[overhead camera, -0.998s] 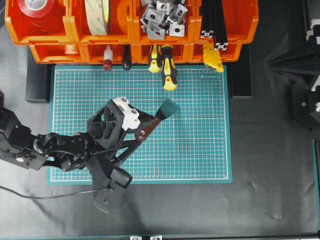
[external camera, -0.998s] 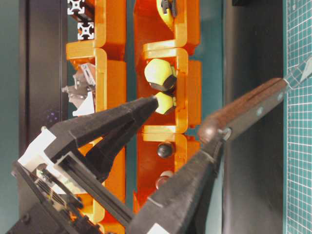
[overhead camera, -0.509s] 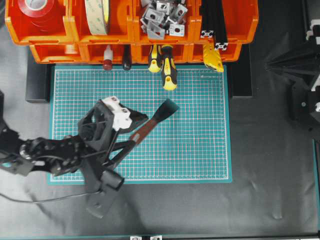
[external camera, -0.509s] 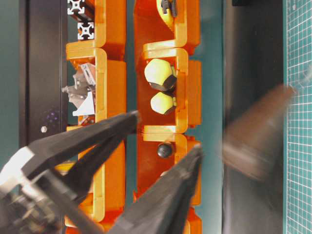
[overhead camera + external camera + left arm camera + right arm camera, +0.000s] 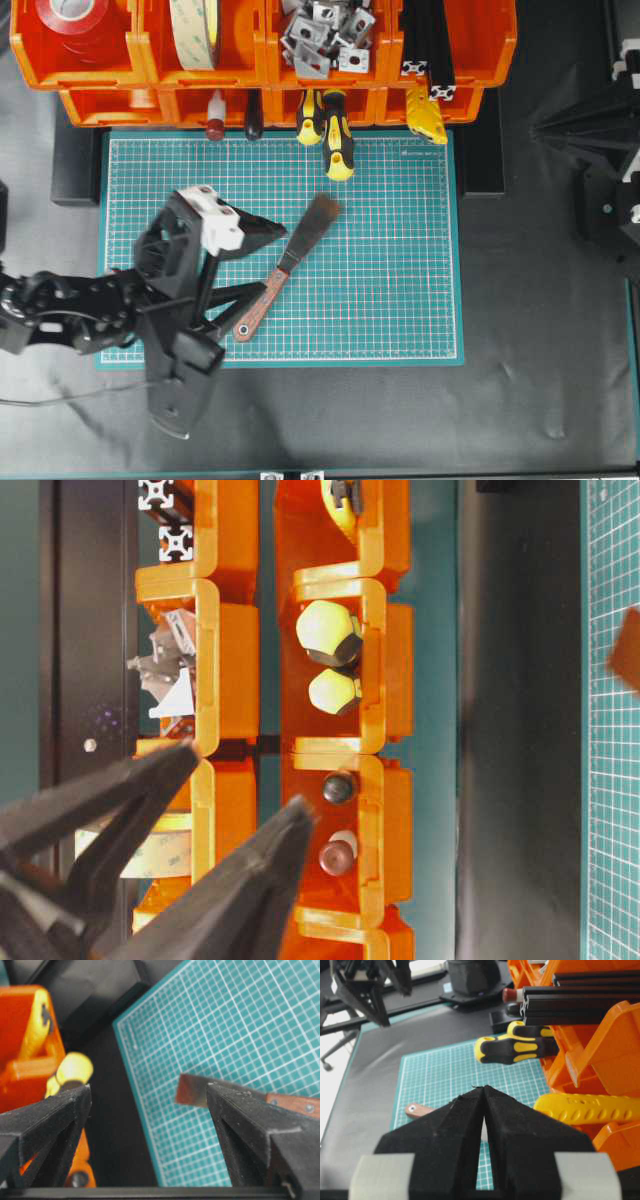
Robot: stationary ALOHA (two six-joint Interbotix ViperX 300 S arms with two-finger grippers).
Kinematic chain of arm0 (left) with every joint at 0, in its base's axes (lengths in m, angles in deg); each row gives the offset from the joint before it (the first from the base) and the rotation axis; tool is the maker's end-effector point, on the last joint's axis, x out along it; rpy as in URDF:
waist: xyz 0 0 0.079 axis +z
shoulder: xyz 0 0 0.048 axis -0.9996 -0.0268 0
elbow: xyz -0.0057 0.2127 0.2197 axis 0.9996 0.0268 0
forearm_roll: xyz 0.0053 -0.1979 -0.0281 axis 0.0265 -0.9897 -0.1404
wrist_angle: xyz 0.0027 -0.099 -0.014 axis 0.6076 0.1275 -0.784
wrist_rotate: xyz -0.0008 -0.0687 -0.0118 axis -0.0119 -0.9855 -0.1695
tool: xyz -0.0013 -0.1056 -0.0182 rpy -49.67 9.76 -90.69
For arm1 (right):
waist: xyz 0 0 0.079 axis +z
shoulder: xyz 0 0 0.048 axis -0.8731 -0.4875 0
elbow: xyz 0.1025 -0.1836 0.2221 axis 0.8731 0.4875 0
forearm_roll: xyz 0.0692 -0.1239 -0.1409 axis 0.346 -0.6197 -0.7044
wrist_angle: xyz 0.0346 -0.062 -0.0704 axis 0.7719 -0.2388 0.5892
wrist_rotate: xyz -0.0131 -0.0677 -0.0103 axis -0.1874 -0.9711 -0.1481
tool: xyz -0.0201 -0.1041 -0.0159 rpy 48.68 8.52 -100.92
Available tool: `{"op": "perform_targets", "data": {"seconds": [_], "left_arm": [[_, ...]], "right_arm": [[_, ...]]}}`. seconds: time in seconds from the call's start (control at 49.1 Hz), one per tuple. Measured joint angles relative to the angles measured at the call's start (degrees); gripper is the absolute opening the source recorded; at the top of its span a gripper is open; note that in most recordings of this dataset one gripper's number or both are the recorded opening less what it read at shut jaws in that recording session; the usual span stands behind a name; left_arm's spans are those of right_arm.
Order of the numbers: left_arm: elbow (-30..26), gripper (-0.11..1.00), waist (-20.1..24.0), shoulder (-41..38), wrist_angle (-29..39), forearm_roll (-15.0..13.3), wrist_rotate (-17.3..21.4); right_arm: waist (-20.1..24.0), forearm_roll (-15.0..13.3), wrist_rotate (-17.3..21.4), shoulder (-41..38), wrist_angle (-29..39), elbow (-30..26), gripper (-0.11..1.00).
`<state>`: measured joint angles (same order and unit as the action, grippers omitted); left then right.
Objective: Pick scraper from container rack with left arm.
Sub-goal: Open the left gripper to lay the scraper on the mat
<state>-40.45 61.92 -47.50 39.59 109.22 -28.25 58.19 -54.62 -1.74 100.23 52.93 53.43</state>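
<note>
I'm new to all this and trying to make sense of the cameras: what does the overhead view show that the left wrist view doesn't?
Only overhead: the whole scraper lying free on the green cutting mat, the red tape roll, the metal brackets.

Only left wrist: a close look between the fingers at the blade's squared end.

Both: the open left gripper, the scraper, the mat, the orange container rack, a yellow-and-black screwdriver.

Your left arm reaches in from the table's left edge, its gripper spread wide with nothing between the fingers. Your right gripper has its fingertips pressed together, closed on nothing.
</note>
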Motion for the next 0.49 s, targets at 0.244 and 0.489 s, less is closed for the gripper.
{"op": "perform_targets", "data": {"seconds": [0.244,0.489], "left_arm": [[5.63,0.91,-5.27,6.42,2.11,0.00,-10.81],[10.02,0.91,-10.46,12.57,7.82,0.00,-20.92]], "right_arm": [[0.00,0.00,0.00,0.00,0.00,0.00,-0.01],[0.00,0.00,0.00,0.00,0.00,0.00,-0.01]]}}
